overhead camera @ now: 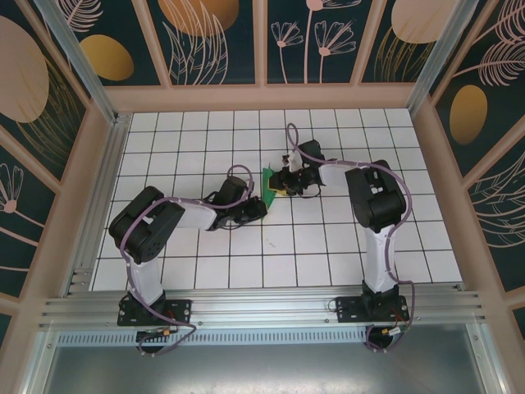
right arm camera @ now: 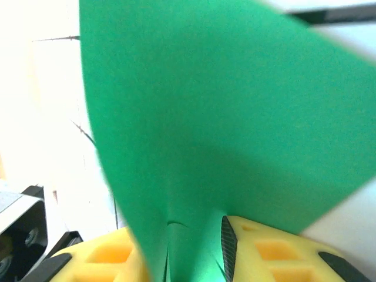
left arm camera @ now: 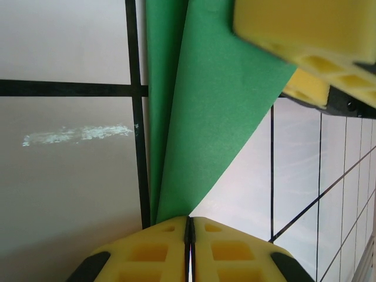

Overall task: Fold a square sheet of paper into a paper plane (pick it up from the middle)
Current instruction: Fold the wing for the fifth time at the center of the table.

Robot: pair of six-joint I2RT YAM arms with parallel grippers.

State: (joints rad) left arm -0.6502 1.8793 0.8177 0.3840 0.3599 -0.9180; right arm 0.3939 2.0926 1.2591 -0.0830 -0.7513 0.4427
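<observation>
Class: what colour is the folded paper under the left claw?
Plain green paper; the left wrist view shows it best.

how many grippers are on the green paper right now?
2. Left gripper rests on the green paper at its narrow tip. Right gripper has the paper's other end between its fingers; whether it is clamped is unclear.

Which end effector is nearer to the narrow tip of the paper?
Left. The left end effector rests on the paper at its tip; the right end effector sits at its wide end.
</observation>
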